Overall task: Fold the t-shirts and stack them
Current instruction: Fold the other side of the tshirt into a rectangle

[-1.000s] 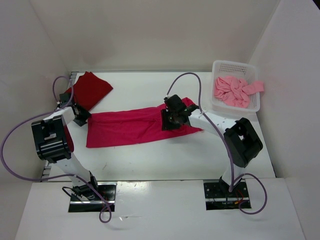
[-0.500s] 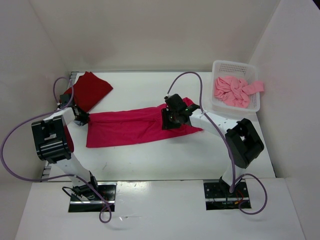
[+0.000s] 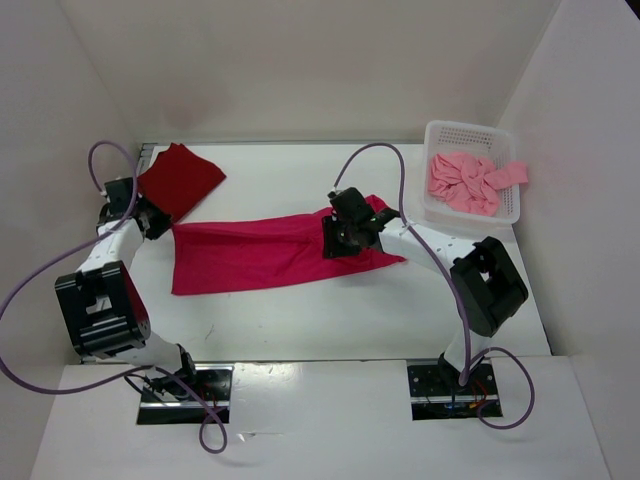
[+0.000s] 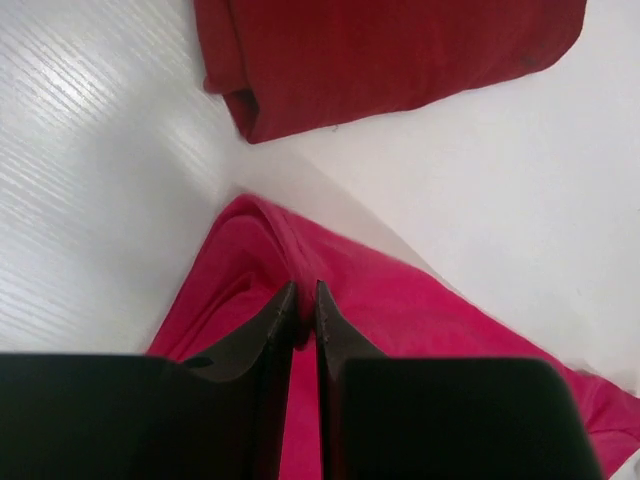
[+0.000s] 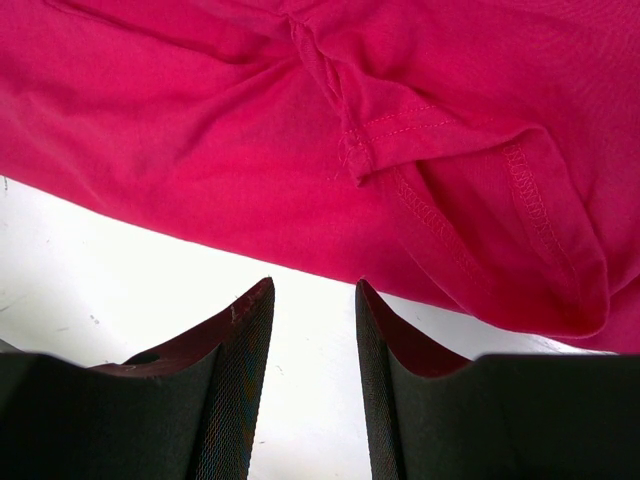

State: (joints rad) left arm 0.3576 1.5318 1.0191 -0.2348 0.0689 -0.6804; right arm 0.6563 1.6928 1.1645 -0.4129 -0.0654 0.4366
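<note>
Left gripper [image 4: 303, 300]: fingers pressed together, pinching the left corner of the crimson shirt [image 3: 260, 250], near the folded dark red shirt [image 3: 180, 180]. Bare table [image 3: 330, 310] runs along its near edge. Right gripper [image 5: 310, 295]: spread, empty, at the shirt's right end. Since earlier, the left jaws have closed and the arm has risen.

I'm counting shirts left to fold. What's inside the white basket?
A crumpled light pink t-shirt, one end hanging over the white basket's right rim. Whether anything lies beneath it cannot be seen.
</note>
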